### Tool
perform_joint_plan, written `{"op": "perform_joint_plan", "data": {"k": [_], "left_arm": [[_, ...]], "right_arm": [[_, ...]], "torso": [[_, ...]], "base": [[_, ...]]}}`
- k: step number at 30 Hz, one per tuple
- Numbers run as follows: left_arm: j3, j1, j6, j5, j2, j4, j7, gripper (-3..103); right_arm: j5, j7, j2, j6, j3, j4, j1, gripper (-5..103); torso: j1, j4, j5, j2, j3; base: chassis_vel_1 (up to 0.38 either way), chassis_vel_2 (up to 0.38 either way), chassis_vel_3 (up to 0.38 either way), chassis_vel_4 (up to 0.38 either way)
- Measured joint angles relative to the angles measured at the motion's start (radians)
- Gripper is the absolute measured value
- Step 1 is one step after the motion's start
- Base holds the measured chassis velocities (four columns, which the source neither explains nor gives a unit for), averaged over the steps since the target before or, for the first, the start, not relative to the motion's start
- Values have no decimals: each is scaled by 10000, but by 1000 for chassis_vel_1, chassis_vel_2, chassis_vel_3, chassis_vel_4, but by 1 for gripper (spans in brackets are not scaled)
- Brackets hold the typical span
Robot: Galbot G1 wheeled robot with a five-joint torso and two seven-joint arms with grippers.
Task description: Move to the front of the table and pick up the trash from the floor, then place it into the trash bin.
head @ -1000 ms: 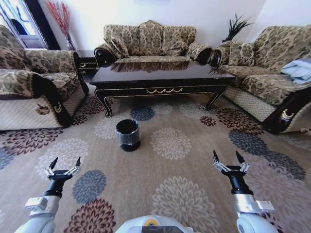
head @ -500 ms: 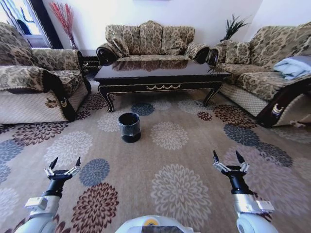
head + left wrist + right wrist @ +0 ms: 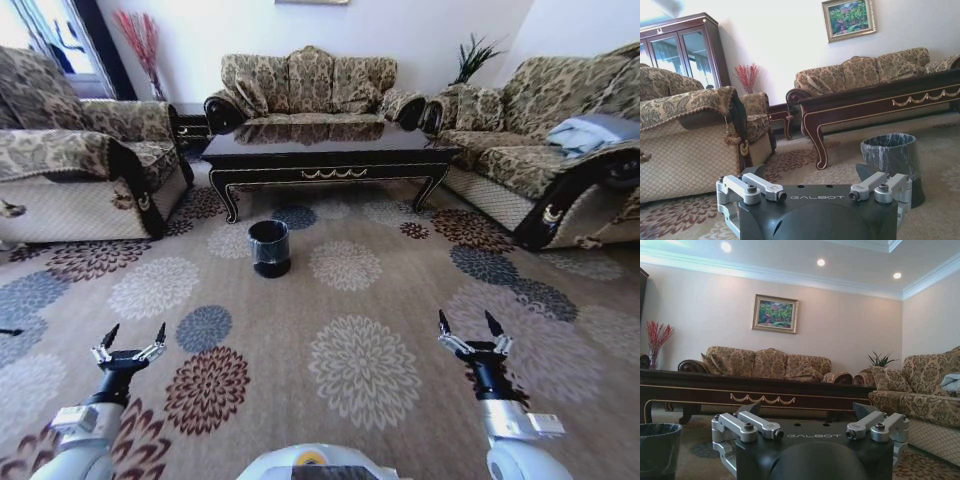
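In the head view the bin (image 3: 269,248) stands on the floor (image 3: 400,300) left of centre before the table (image 3: 330,152), nearer the left gripper (image 3: 131,338) than the right gripper (image 3: 468,326), both empty, fingers spread wide; no trash visible.

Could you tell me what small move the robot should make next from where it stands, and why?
Probably keep backing a little away from the table, slowly, scanning the floor. The table and the trash bin stand well ahead of both claws, no litter is visible on the carpet, and the left claw and right claw hang open and empty near the base.
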Motion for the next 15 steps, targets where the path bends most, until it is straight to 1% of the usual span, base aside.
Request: {"op": "perform_joint_plan", "data": {"k": [4,15], "left_arm": [[0,0,0,0,0,0,0,100],[0,0,0,0,0,0,0,100]], "right_arm": [[0,0,-1,0,0,0,0,100],[0,0,-1,0,0,0,0,100]], "torso": [[0,-4,-1,0,0],[0,1,-1,0,0]], "base": [[141,-138,-167,127],[154,-147,-144,141]]}}
